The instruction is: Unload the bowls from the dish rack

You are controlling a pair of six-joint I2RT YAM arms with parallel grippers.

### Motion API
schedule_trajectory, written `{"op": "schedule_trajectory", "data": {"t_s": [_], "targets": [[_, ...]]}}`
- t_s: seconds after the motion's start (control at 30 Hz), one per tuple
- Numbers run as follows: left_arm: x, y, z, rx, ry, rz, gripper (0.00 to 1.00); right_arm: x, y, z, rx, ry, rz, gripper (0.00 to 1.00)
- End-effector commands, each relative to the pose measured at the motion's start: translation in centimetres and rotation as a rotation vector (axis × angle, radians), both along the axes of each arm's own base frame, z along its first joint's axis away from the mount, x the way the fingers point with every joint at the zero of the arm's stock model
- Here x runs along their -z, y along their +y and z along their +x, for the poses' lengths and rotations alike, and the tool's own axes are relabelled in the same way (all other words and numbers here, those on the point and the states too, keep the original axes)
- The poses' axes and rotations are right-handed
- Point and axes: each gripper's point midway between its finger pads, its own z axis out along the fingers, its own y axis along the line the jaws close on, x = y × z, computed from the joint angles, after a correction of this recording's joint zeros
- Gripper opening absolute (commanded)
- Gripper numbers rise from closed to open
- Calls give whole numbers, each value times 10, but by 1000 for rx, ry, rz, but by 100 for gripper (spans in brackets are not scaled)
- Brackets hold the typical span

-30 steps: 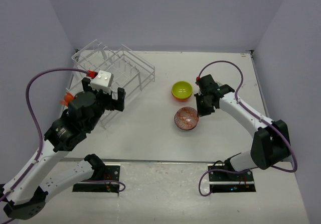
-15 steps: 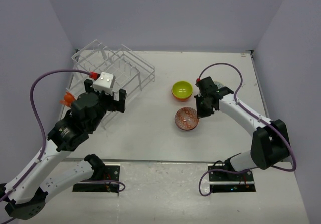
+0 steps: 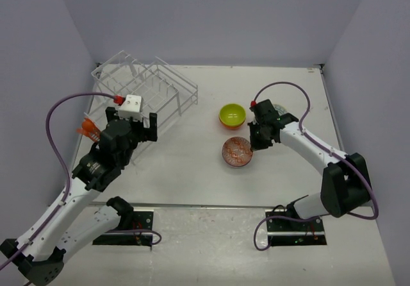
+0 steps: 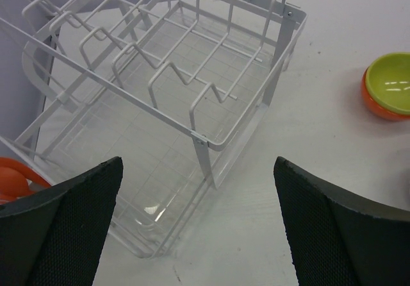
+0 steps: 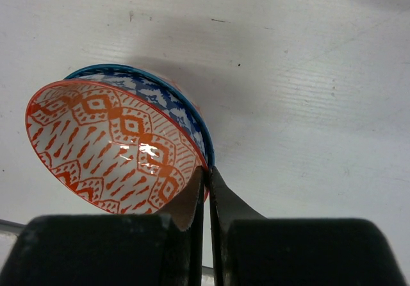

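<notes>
The dish rack (image 3: pixel 146 93) stands at the far left; its slots look empty in the left wrist view (image 4: pixel 192 61). My left gripper (image 3: pixel 131 117) is open and empty, just in front of the rack's near corner (image 4: pixel 197 165). My right gripper (image 3: pixel 254 145) is shut on the rim of the red-patterned bowl (image 3: pixel 237 152), which is tilted and sits in the blue-patterned bowl (image 5: pixel 163 97) on the table. Its fingers (image 5: pixel 206 170) pinch the red-patterned bowl (image 5: pixel 109 145) at its right edge. The lime-green bowl (image 3: pixel 232 113) sits nested in the orange-red bowl (image 3: pixel 225 124).
An orange object (image 3: pixel 86 129) shows left of the rack, mostly hidden by my left arm; it also shows in the left wrist view (image 4: pixel 13 177). A pale rounded edge (image 3: pixel 273 108) peeks from behind my right wrist. Walls close the table at the back and sides.
My left arm has come down a little, still by the rack. My right gripper has shifted slightly with the red-patterned bowl still held.
</notes>
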Motion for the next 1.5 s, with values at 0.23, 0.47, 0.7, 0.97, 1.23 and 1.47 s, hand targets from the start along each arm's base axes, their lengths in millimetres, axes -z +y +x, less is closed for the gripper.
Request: {"op": "schedule_trajectory", "data": {"t_s": [0.23,0.47,0.7,0.97,1.23,1.47], "targets": [[-25,3,6,-23,-90,-105,100,-9,0,1,30,-26,11,23],[-31,30,4,-171,-129,-147,100,-86,-4,5,52,-212,74,58],[-26,71,-15,-367,-138,-200,100,-228,-39,-23,149,-703,236,99],[11,84,-45,-372,-107,-221,100,-275,-115,-77,304,-929,103,99],[13,90,-53,-374,-173,-280,100,-253,-135,-101,312,-983,66,99],[29,85,-43,-397,-96,-232,100,-256,-127,-106,294,-1057,156,99]]}}
